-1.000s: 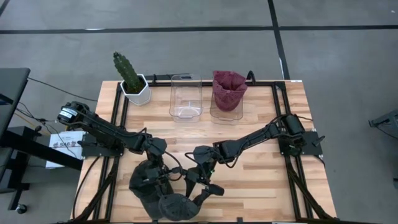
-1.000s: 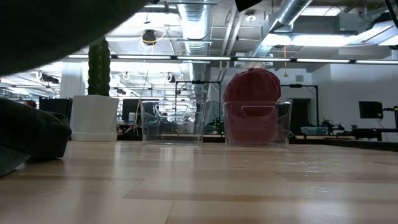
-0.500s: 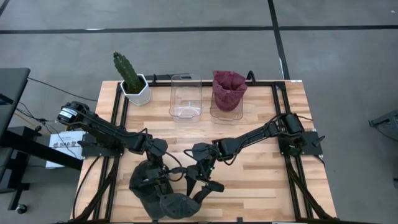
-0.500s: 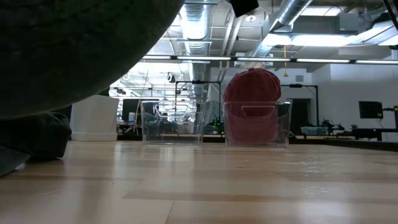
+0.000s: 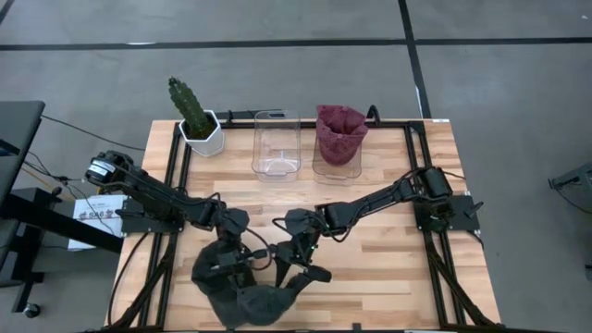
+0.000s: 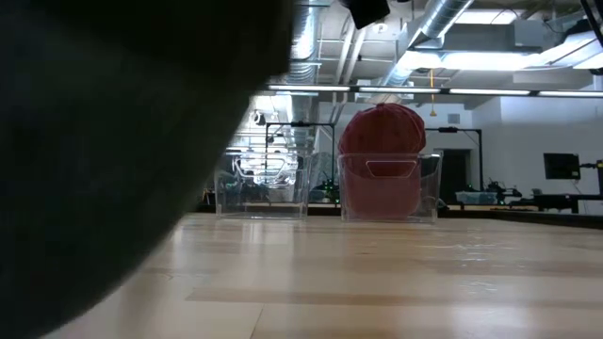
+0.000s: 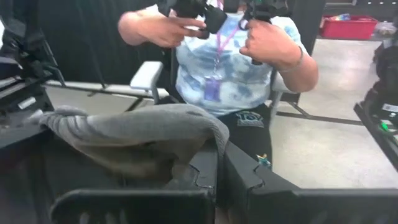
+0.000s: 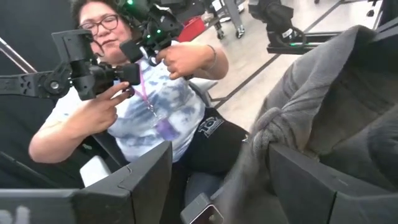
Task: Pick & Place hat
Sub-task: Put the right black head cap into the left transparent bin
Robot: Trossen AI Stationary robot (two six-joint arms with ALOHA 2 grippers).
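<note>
A dark grey knitted hat [image 5: 231,294] hangs at the table's near edge between my two grippers. It fills the left half of the low view [image 6: 113,169]. My left gripper [image 5: 242,266] is at the hat's left part and is shut on its cloth [image 7: 137,134]. My right gripper [image 5: 301,276] stands at the hat's right side with its fingers wide apart. The hat [image 8: 336,99] drapes over one of those fingers. A red hat [image 5: 339,131] sits in a clear bin. My left gripper [image 7: 221,171] pinches a fold of the hat's rim [image 7: 208,134] between its two fingers; the cloth spreads slack away from them. My right gripper [image 8: 217,155] is open. One finger [image 8: 298,180] lies against the hat's bunched edge [image 8: 264,134], which hangs over it. The other finger [image 8: 146,177] stands free.
At the far edge stand a cactus in a white pot [image 5: 199,125], an empty clear bin [image 5: 277,148] and the clear bin [image 5: 337,162] holding the red hat [image 6: 382,160]. Bare wood lies between them and the grippers. A person [image 7: 224,56] sits beyond the near edge.
Both grippers have barely moved. The rounded lump of the hat by the right gripper has been drawn out flatter. In the low view the hat's dark mass has spread across the left half, hiding the cactus.
</note>
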